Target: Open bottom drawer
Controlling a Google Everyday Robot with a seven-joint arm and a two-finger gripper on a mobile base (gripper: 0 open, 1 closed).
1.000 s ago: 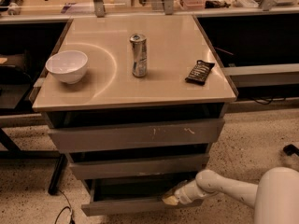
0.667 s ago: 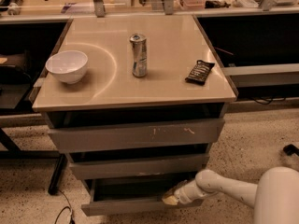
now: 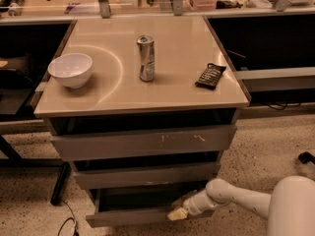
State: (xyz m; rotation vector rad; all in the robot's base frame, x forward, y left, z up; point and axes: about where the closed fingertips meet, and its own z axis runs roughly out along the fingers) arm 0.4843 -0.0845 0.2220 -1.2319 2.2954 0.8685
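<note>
Three grey drawers stack under a beige table top. The bottom drawer is the slimmest, with a plain front panel. It stands pulled out a little, and a dark gap shows behind its front. My gripper sits at the end of a white arm that comes in from the lower right. It rests at the top edge of the bottom drawer's front, near its right end. The mid-sized drawer front and the tallest, scratched drawer front sit above it.
On the table top stand a white bowl, a silver can and a dark snack packet. A black table leg and a cable lie on the speckled floor at the left. Dark benches flank both sides.
</note>
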